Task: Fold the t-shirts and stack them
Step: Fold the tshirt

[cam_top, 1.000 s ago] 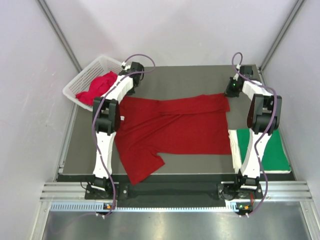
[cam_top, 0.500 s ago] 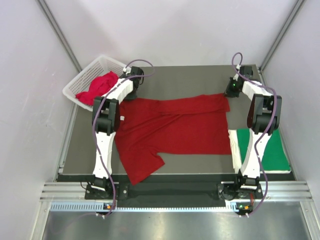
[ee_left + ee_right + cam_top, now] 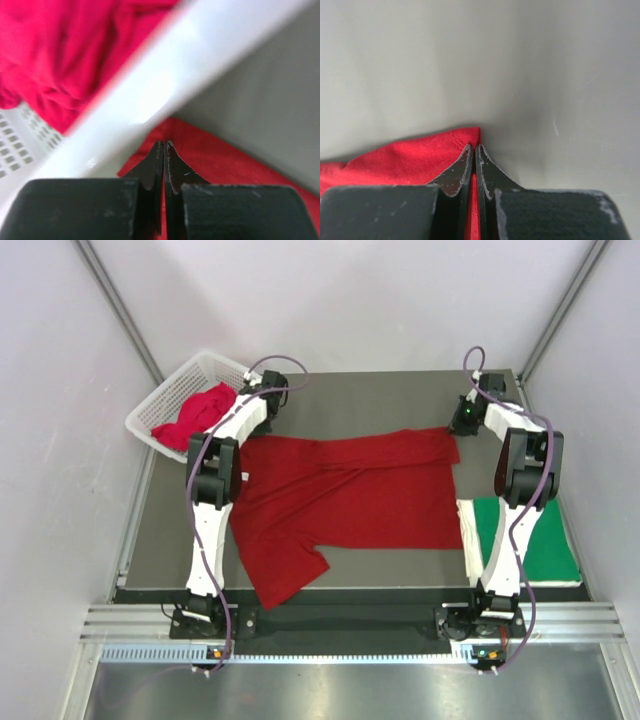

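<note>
Dark red t-shirt (image 3: 350, 495), one item, spread nearly flat on the grey worktop (image 3: 380, 400), one sleeve trailing off its near left corner and a few creases along its far edge; taken here as the landmark for all other entries. Left fingers (image 3: 164, 150): at the shirt's far left corner, pressed together, with a sliver of red cloth showing between them, so judged to be pinching that corner. Right fingers (image 3: 474, 152): at the shirt's far right corner, pressed together on the hem, red cloth visible in the slit between them. Purpose of the paired hold, as a judgement: with both far corners gripped at once, the far edge can be raised level and drawn toward the near edge without skewing, which suits a first fold. White lattice basket (image 3: 160, 405): just beyond the shirt's far left corner, on the worktop's far left corner, its rim crossing close in front of the left wrist camera; contains a crumpled pinkish red t-shirt (image 3: 200, 410), presumably awaiting its turn. Green t-shirt (image 3: 545, 550): folded flat, just right of the shirt's near right corner, partly behind the right arm; likely the base of the stack.
</note>
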Controlling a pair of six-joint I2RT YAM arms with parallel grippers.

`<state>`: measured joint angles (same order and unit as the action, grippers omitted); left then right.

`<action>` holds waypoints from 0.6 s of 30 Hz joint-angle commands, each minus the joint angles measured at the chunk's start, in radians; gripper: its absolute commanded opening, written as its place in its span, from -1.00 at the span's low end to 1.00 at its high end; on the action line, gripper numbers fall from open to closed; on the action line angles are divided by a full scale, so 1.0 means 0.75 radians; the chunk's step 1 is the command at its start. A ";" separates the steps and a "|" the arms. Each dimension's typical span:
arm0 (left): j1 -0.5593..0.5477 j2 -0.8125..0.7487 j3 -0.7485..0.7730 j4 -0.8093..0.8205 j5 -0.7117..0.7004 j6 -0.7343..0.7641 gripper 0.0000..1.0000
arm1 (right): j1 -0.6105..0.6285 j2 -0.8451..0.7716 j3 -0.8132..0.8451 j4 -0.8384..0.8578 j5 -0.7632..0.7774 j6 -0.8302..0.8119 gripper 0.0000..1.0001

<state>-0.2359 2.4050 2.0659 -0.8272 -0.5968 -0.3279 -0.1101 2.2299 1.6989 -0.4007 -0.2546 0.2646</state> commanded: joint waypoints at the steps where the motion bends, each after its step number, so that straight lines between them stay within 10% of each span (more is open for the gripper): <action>1: 0.010 -0.002 0.080 -0.038 -0.147 -0.027 -1.00 | -0.025 -0.075 -0.038 0.062 0.027 0.011 -1.00; 12: 0.002 0.011 0.107 -0.087 -0.104 -0.017 -1.00 | -0.029 -0.102 -0.091 0.105 0.031 0.032 -1.00; 18: -0.058 -0.196 -0.081 -0.032 0.057 0.067 -0.49 | -0.029 -0.098 -0.093 0.097 0.029 0.038 -1.00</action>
<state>-0.2474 2.3905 2.0636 -0.8631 -0.6262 -0.3241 -0.1146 2.2074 1.6428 -0.3397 -0.2550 0.2913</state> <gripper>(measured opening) 0.244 0.009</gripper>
